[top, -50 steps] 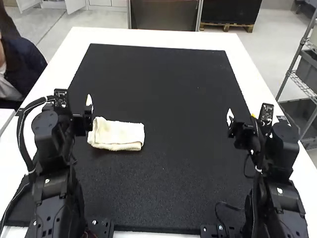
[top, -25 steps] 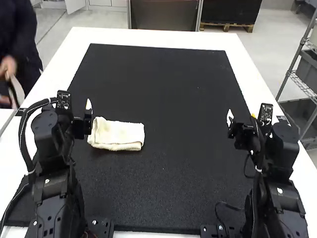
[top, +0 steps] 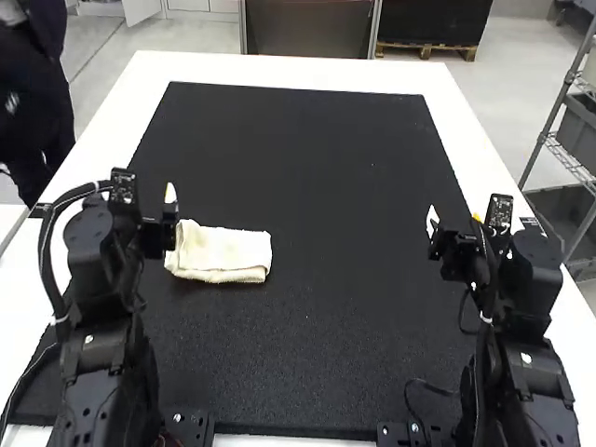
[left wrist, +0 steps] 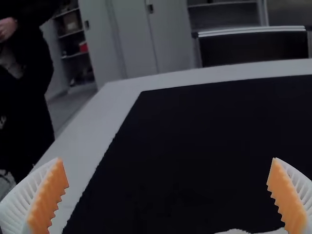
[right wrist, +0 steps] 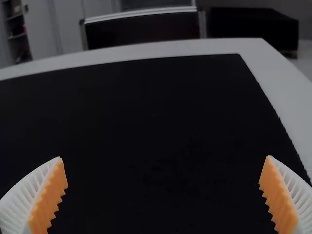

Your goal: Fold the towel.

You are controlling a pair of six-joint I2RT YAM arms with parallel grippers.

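Table (top: 298, 68), white, we see bordering a black mat (top: 326, 168). At the frame's left of centre we see the cream towel (top: 228, 248), folded into a small layered rectangle. We find the left claw (top: 169, 210) at centre left and the right claw (top: 435, 229) at centre right, both released, fingers spread wide.

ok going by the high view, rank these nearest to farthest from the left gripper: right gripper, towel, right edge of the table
From the left gripper:
1. Towel: just to its right, on the mat
2. Right gripper: across, on the mat's right side
3. Right edge of the table: out beyond the right gripper
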